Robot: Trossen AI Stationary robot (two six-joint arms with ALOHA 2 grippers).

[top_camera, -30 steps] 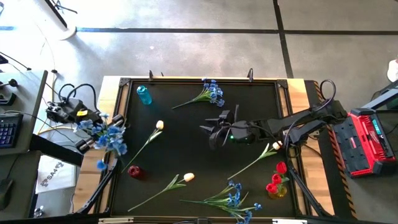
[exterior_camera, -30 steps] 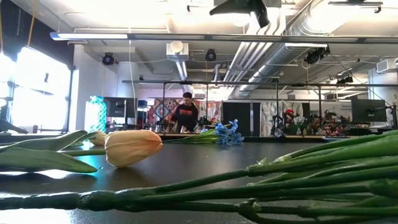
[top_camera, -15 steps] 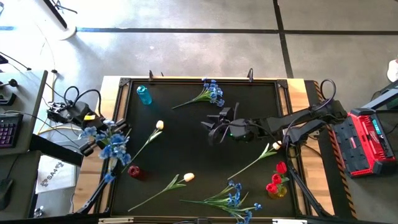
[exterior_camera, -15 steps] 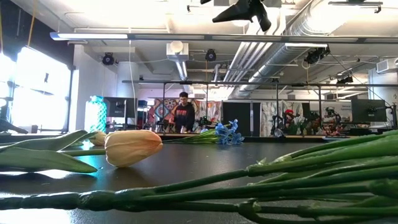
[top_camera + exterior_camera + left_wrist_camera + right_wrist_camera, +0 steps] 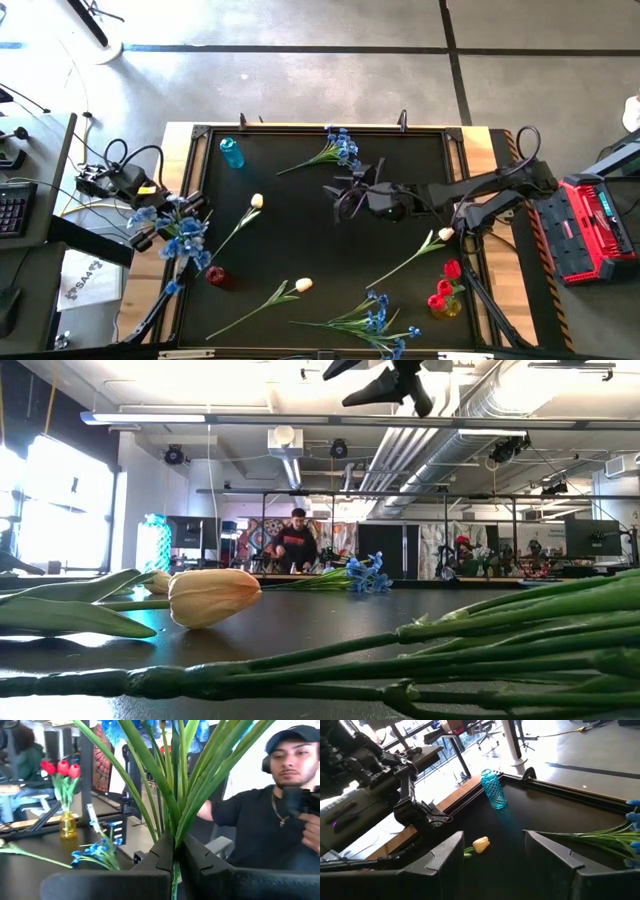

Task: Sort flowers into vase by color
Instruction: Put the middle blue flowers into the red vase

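Left end effector (image 5: 178, 232) clamped on a blue flower spray (image 5: 185, 237), held above the table's left edge — in the left wrist view the stems (image 5: 172, 795) rise straight out of the closed fingers (image 5: 162, 857). The blue vase (image 5: 231, 152) stands near the far-left corner, well apart from the spray; the red vase (image 5: 215, 275) sits just beside the end effector and is the wrong colour.

Judgement: step in hand is carrying the spray to the blue vase. To do it well — keep the stems vertical, centre the stem ends over the vase mouth, lower before releasing.

Right end effector (image 5: 345, 200) hovers mid-table, fingers spread wide, empty; another blue spray (image 5: 335, 150) lies near it, toward the far edge.
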